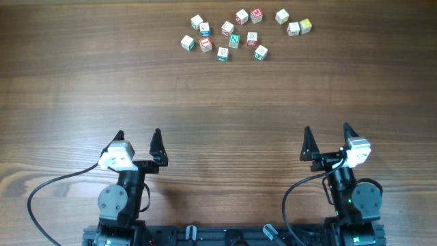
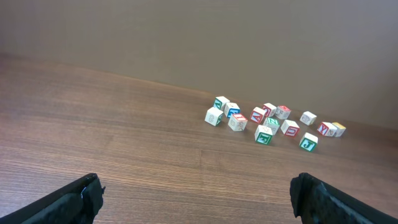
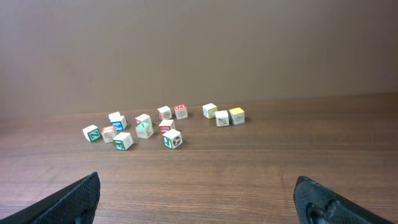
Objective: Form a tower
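Several small alphabet cubes lie scattered at the far side of the wooden table, among them a green N cube, a red-faced cube and a yellow-faced cube. No tower is in view; the cubes look single, side by side. My left gripper stands open near the front edge, left of centre, with nothing between its fingers. My right gripper is open too, at the front right. Both wrist views see the cluster far ahead, with a green-marked cube nearest the grippers.
A plain brown wall rises just behind the cubes at the table's far edge. Black cables loop from the arm bases along the front edge.
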Robot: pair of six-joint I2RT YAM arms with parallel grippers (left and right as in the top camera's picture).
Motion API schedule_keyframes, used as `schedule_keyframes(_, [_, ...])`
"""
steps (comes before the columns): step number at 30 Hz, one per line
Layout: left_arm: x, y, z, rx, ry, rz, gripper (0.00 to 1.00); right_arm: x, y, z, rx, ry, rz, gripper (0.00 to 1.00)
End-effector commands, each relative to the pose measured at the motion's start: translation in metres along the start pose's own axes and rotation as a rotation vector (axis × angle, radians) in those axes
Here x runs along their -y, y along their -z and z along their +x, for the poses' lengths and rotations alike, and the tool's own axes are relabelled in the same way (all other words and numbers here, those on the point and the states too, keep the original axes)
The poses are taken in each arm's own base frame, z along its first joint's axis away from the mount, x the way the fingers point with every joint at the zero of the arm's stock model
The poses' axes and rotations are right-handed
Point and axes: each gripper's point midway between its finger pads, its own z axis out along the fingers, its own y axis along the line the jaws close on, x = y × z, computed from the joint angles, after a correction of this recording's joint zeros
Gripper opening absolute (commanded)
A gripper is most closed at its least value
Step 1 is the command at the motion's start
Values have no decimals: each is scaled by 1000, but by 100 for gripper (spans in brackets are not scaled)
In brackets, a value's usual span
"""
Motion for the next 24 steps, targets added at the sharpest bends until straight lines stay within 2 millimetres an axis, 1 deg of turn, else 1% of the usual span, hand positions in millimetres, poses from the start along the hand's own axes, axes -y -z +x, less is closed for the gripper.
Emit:
schedule_keyframes(1, [-1, 0, 0, 5, -19, -3, 100, -4, 0, 0, -1, 4, -19, 100])
schedule_keyframes(21, [-1, 0, -1, 9, -18, -2, 100, -4, 0, 0, -1, 4, -19, 100])
schedule_keyframes(24, [3, 0, -1, 7, -17, 21, 100, -4, 0, 0, -1, 4, -19, 100])
